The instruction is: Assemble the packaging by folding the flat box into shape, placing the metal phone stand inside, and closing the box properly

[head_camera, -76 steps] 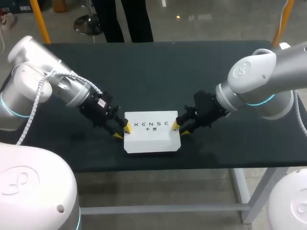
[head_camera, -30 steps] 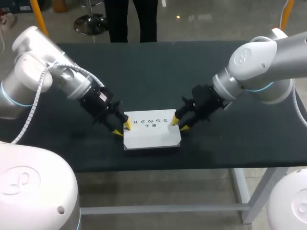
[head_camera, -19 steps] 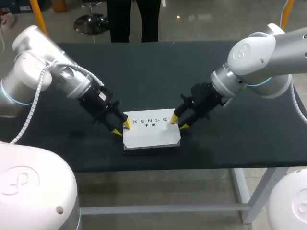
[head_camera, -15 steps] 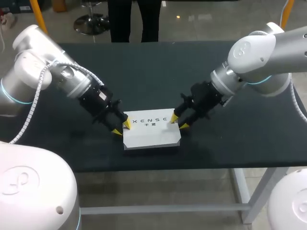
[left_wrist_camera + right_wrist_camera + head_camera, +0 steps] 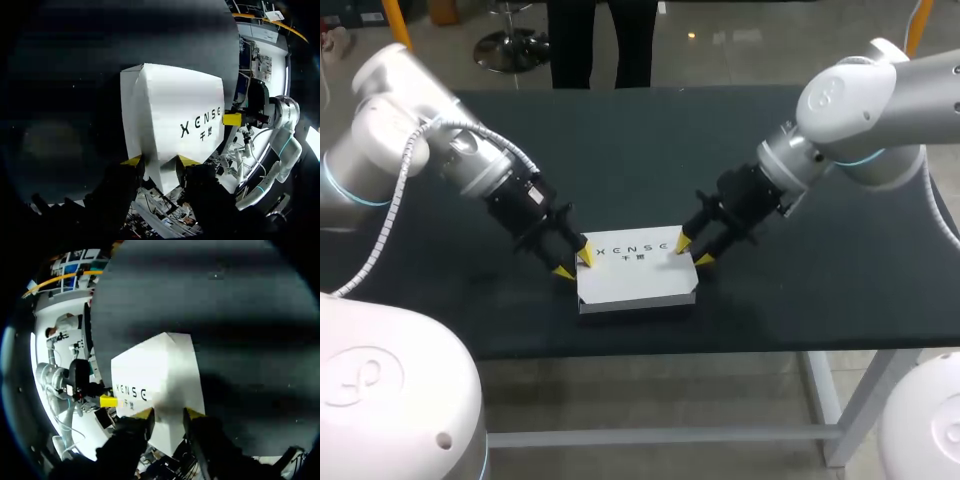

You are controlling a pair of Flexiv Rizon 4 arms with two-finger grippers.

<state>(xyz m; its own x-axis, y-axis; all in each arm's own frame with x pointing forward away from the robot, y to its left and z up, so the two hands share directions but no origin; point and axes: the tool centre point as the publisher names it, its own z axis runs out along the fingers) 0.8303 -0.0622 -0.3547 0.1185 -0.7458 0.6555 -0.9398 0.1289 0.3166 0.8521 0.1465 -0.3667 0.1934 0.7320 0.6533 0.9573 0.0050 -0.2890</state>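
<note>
The white box (image 5: 638, 272), folded into shape with its printed lid on top, is near the table's front edge. My left gripper (image 5: 573, 263) is shut on its left end, and my right gripper (image 5: 692, 251) is shut on its right end. In the left wrist view the box (image 5: 170, 110) runs ahead from between the left gripper's (image 5: 160, 161) yellow tips, and my right gripper's fingertip (image 5: 232, 119) shows at the far end. The right wrist view shows the box (image 5: 160, 375) between the right gripper's (image 5: 169, 412) tips. No metal phone stand is visible.
The dark table (image 5: 640, 150) stretches bare behind and to both sides of the box. Its front edge (image 5: 640, 350) lies a short way before the box.
Both grippers have turned slightly, nearly in place. The box has gone with them, held at both ends. The fingers' spacing looks the same.
</note>
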